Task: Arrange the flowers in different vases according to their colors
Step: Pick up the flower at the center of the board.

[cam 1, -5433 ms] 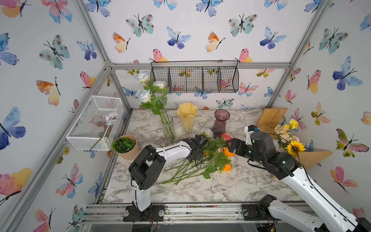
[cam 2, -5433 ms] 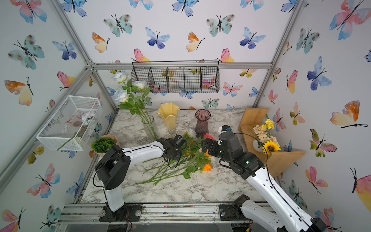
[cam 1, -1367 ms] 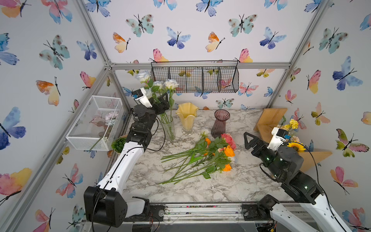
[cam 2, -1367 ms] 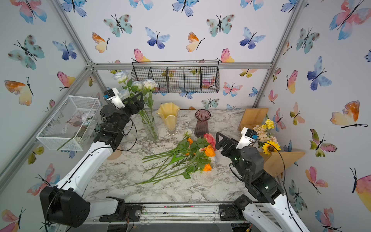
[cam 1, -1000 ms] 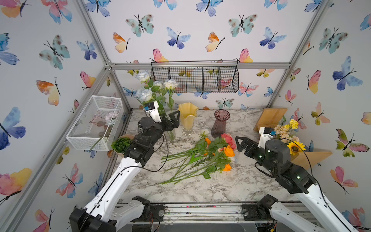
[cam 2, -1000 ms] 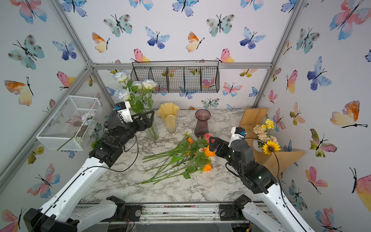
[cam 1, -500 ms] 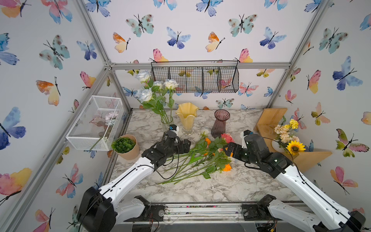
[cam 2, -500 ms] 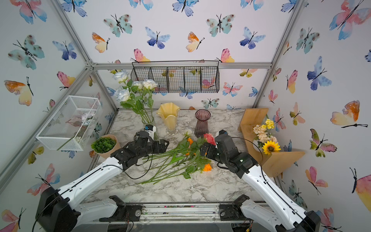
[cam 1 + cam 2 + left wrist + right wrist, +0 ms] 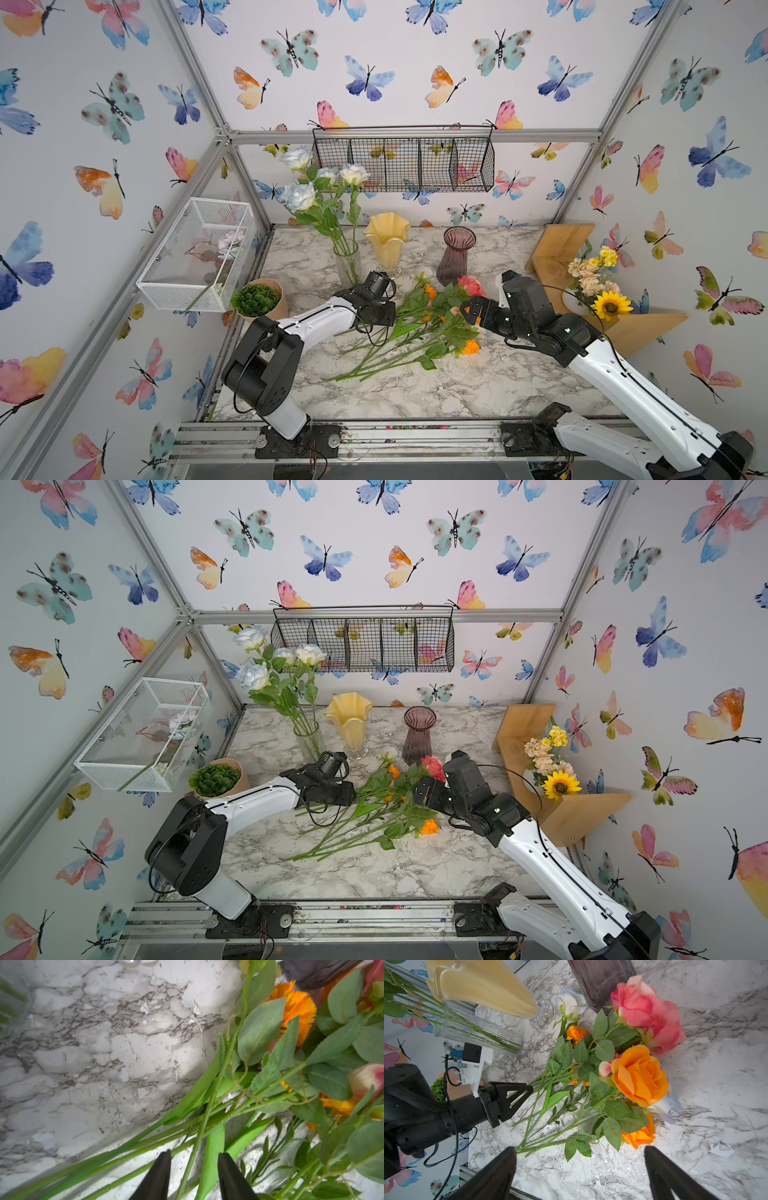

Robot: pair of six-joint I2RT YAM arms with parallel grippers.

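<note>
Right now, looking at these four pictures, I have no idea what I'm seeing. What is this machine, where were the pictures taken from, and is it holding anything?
It is two white robot arms bolted at the table's front edge, each ending in a black two-pronged claw. Two pictures come from two cameras overhead, looking down on everything. The other two come from small cameras on the arms' wrists.

On the marble table lies a pile of flowers, mostly orange and pink. Behind it stand a clear vase already holding white roses, an empty yellow vase and an empty purple vase.

The left gripper has its fingers apart astride green stems, with nothing pinched yet. The right gripper gapes wide above the blooms and holds nothing.
</note>
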